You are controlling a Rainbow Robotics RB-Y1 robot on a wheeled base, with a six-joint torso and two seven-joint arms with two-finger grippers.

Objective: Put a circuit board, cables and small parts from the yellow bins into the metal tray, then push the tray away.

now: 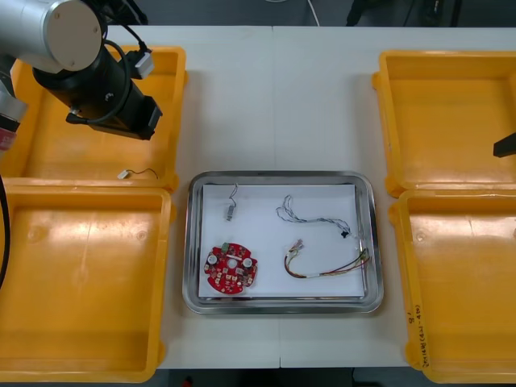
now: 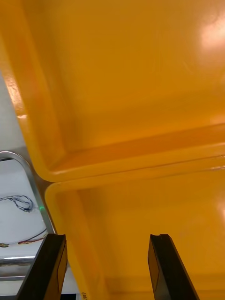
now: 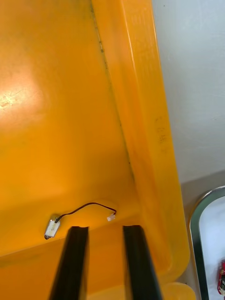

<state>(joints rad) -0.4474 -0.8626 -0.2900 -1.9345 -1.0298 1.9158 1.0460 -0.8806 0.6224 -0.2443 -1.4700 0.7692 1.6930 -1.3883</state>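
In the metal tray (image 1: 193, 242), white inside, lie a round red circuit board (image 1: 231, 268), a small metal part (image 1: 230, 210), a twisted blue and white cable (image 1: 310, 214) and a red and yellow cable (image 1: 326, 264). My left arm (image 1: 105, 89) hangs over the far left yellow bin (image 1: 48, 145). In the left wrist view my left gripper (image 3: 105, 229) is open a little, with nothing between its fingers. Just beyond its tips lies a small part on a black cable (image 3: 84, 210), also visible from the front (image 1: 139, 172). My right gripper (image 2: 105, 236) stands open over the right bins.
The near left yellow bin (image 1: 81, 282) and both right bins (image 1: 451, 105) (image 1: 459, 290) look bare. The wall between the two right bins (image 2: 131, 161) runs beyond my right fingers, with the tray's corner (image 2: 29, 176) beside it. The tray's rim (image 3: 194, 234) lies beside the far left bin's wall.
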